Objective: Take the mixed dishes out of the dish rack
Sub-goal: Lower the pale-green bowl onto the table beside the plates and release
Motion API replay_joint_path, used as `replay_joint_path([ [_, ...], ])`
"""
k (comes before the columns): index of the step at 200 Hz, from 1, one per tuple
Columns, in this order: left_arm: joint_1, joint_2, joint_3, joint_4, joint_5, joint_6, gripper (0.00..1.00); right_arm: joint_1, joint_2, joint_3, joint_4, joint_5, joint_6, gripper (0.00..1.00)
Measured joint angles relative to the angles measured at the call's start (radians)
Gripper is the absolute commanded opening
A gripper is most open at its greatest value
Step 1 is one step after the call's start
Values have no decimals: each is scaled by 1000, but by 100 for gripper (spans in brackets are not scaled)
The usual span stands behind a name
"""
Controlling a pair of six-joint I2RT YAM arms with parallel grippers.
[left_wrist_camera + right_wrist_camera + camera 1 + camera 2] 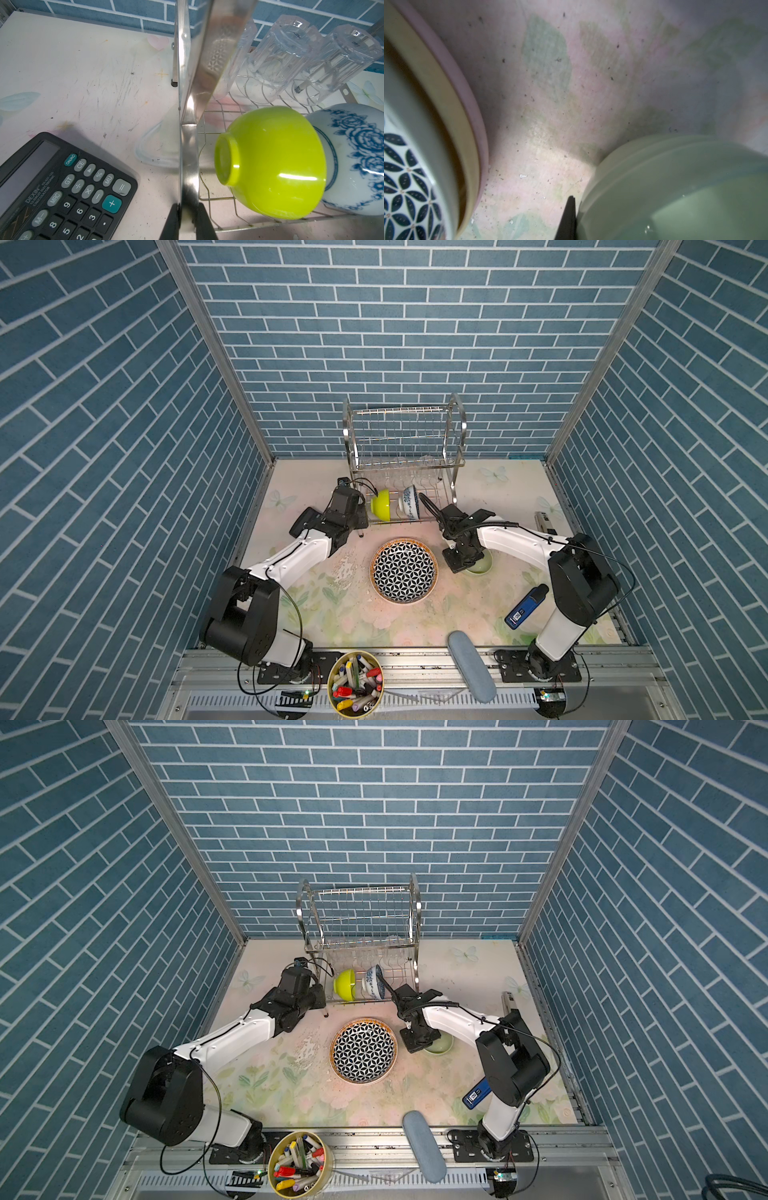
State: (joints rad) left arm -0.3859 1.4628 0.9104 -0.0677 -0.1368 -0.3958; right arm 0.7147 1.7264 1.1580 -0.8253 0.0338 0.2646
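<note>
The dish rack stands at the back of the table. On its lower tier a lime bowl leans on a blue-on-white bowl, with three clear tumblers behind them. My left gripper is shut on the rack's steel side frame. The star-patterned plate lies on a yellow plate and a pink plate. To their right, my right gripper is shut on the rim of the pale-green bowl, which rests on the table.
A black calculator lies beside the rack's left leg. A round tub of markers and a grey-blue case sit at the front edge. A blue device lies by the right arm. Brick walls close in three sides.
</note>
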Motion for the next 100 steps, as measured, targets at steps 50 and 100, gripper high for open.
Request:
replay_joint_path([
  [50,0,0,0,0,0,0,10,5,5,4,3,15,0,17],
  [100,0,0,0,0,0,0,11,5,1,4,46,12,1,35],
])
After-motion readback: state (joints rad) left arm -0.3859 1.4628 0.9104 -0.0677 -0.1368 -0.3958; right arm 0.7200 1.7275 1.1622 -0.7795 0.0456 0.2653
